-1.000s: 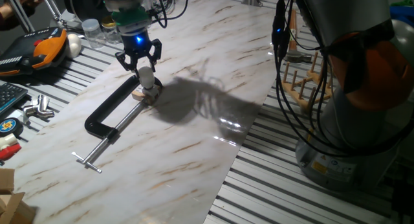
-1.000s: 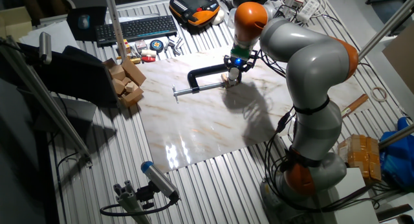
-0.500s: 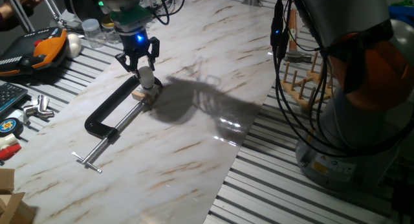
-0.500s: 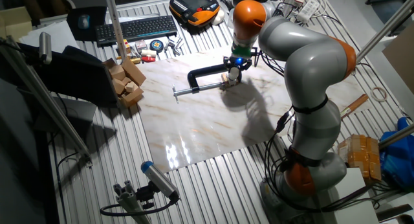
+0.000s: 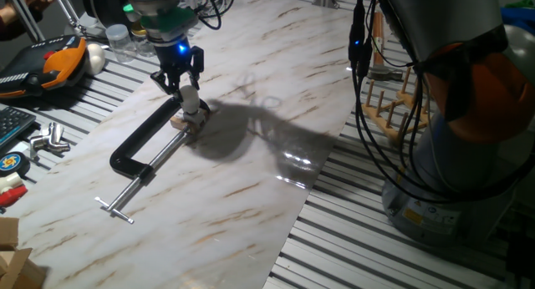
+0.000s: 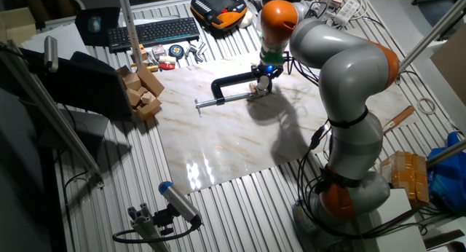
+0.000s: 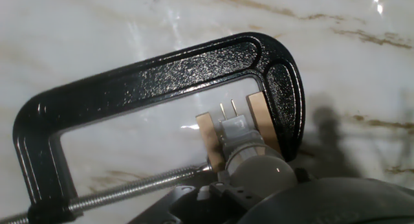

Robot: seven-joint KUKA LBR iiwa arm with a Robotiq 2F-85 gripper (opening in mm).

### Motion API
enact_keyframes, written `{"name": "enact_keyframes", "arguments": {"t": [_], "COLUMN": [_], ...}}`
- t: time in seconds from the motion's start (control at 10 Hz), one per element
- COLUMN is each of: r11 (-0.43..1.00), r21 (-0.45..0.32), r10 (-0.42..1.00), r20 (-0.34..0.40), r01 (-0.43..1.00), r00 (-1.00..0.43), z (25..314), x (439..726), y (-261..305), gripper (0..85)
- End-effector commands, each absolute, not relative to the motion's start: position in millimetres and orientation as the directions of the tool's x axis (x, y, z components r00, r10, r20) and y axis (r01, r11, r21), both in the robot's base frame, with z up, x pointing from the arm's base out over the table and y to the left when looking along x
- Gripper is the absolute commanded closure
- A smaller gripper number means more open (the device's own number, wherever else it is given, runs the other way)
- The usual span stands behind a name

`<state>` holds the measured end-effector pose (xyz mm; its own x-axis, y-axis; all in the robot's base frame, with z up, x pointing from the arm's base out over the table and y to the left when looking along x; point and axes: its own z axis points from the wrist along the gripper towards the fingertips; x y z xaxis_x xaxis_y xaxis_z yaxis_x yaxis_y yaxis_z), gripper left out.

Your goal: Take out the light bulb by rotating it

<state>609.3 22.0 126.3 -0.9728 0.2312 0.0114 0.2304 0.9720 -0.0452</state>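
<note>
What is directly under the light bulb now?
Under the light bulb sits the grey lamp socket, held in the black C-clamp. Two pins show; the socket hole is covered.

Arm: silver-grey rounded link housings, orange joint bands at the wrist, elbow and base. Black cables hang along the lower links. Gripper: black fingers, teal collar above, blue indicator light lit.

In the hand view the clamp screw runs off the left edge, and the bulb dome is cut by the gripper housing below. Fingertips are out of frame there; grip contact is unclear.
</note>
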Motion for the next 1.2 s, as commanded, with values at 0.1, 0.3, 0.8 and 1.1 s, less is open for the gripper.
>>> {"name": "enact_keyframes", "arguments": {"t": [0.1,0.3,0.8,1.1], "r11": [0.984,0.991,0.999,0.996], "r21": [-0.044,-0.049,-0.052,-0.059], "r10": [0.171,0.127,0.011,-0.067], "r20": [0.014,0.018,0.016,0.01], "r01": [0.17,0.126,0.01,-0.068], "r00": [-0.985,-0.992,-1.0,-0.998], "z": [126.5,126.4,126.7,126.9], "x": [609.2,609.2,609.0,608.7], "y": [22.1,22.3,22.2,22.2], "gripper": [85.0,85.0,85.0,85.0]}}
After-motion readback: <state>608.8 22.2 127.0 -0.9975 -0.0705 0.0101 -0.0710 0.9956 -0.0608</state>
